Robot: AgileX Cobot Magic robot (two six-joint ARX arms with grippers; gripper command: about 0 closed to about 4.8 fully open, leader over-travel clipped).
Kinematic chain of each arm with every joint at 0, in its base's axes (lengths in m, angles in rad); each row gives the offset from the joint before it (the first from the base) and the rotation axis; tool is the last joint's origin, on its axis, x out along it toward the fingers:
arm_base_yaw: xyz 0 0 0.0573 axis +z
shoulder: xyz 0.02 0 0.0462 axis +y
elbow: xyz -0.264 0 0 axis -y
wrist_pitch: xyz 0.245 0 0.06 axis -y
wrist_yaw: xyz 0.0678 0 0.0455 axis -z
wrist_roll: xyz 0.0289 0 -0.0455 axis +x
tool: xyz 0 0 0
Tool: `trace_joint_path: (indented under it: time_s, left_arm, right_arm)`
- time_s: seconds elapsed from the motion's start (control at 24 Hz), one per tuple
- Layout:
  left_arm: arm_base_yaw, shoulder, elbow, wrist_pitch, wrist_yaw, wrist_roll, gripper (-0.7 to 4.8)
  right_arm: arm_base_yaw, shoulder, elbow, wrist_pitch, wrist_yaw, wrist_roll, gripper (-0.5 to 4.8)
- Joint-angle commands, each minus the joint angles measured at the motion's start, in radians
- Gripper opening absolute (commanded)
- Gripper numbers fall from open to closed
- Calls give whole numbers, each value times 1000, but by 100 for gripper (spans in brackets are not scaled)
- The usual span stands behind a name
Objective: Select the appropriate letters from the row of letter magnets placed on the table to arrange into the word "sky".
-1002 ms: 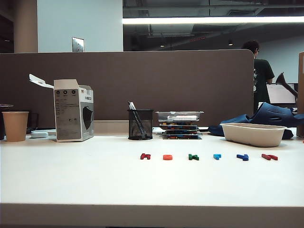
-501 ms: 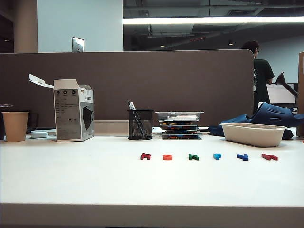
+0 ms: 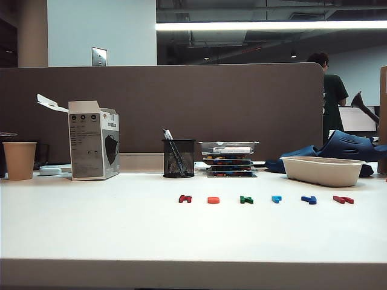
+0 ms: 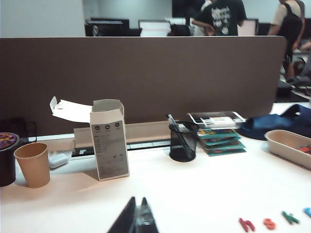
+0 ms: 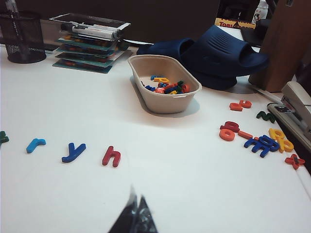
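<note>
1. While neither arm showed in the exterior view, the row of letter magnets (image 3: 265, 199) lay untouched across the lower middle of the table (image 3: 121, 229): dark red, orange-red letter (image 3: 213, 200), dark green letter (image 3: 246, 199), light blue, dark blue letter (image 3: 309, 199), red.
2. At the bottom edge of its wrist view, the left gripper (image 4: 138, 221) hung above the table with jaws together, the orange-red letter near the lower right corner.
3. Equally shut, the right gripper (image 5: 134, 216) hovered short of the dark blue letter.
4. Judging by the layout, a clean first pick meant opening the jaws and dropping straight onto one flat letter, sparing its neighbours.
5. Behind the row, left to right, stood a paper cup (image 3: 19, 160), carton (image 3: 94, 141), pen cup (image 3: 179, 158) and beige tray (image 3: 322, 171); none blocked the row.
</note>
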Motion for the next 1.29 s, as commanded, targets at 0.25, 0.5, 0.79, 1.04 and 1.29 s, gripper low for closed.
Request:
trace_joint_path:
  time_s: [0.25, 0.5, 0.79, 1.04, 1.29]
  left_arm:
    - [0, 332, 546, -462, 159, -97, -5]
    - [-91, 523, 779, -588, 180, -265, -5]
    - [-384, 787, 975, -683, 6, -433, -5]
    - [-516, 993, 1025, -654, -52, -567, -5]
    - [-605, 1082, 1025, -627, -91, -593, -5]
  right_arm:
    - [0, -6, 3, 17, 3, -2, 1]
    - [0, -6, 3, 16, 3, -2, 1]
    - [-1, -6, 3, 16, 3, -2, 0]
    - [-1, -6, 3, 16, 7, -2, 0]
    - [-1, -6, 3, 7, 29, -2, 0]
